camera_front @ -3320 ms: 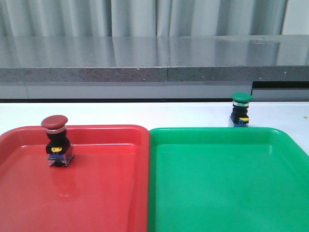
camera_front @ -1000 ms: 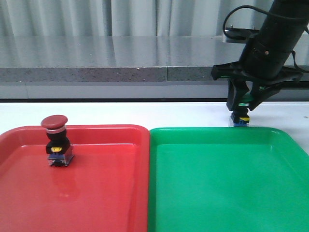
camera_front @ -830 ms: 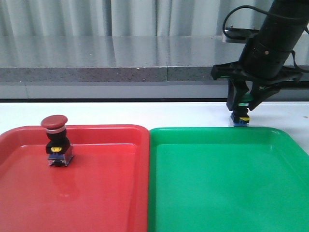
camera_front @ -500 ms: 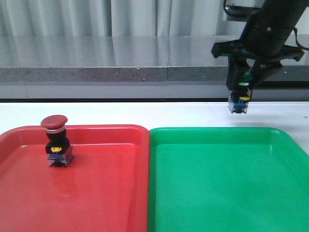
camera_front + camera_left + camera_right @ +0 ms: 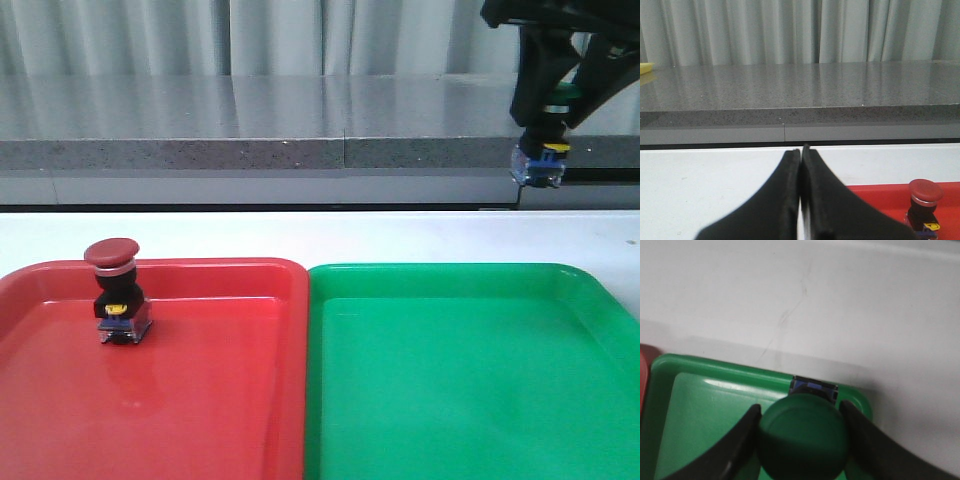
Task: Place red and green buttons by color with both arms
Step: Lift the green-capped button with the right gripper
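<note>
My right gripper is shut on the green button and holds it high in the air at the far right, above the back edge of the green tray. In the right wrist view the green cap fills the gap between the fingers, over a corner of the green tray. The red button stands upright in the red tray near its back left. My left gripper is shut and empty above the white table, with the red button off to one side.
A grey stone counter with a curtain behind runs along the far side of the white table. The two trays lie side by side, touching, at the table's front.
My right arm came in, closed on the green button behind the green tray, and lifted it up and a little to the right. The red button has not moved.
</note>
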`<state>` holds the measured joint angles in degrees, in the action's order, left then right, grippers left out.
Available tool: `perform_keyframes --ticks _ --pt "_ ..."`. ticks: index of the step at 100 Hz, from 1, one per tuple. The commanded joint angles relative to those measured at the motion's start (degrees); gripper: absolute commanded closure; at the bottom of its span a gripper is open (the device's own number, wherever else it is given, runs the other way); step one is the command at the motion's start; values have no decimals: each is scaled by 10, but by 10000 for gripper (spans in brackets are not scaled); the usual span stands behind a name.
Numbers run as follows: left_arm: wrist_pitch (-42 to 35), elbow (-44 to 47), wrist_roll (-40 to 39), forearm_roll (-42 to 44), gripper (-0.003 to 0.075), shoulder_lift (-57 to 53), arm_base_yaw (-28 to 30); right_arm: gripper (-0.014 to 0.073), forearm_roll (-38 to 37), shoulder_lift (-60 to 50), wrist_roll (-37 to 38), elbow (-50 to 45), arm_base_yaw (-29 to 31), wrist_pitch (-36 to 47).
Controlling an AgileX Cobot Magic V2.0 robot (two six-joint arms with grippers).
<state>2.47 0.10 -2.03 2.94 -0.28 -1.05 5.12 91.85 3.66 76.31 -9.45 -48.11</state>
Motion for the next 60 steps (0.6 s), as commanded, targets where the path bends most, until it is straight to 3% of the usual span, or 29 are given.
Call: perform_keyframes --ticks 1,31,60 --pt "-46 24 -6 -5 739 -13 1 335 -1 -62 16 -26 -5 32" --pt "-46 24 -6 -5 739 -13 1 335 -1 -110 54 -124 -30 69" --pt "-46 24 -6 -5 739 -13 1 335 23 -98 62 -146 -33 114"
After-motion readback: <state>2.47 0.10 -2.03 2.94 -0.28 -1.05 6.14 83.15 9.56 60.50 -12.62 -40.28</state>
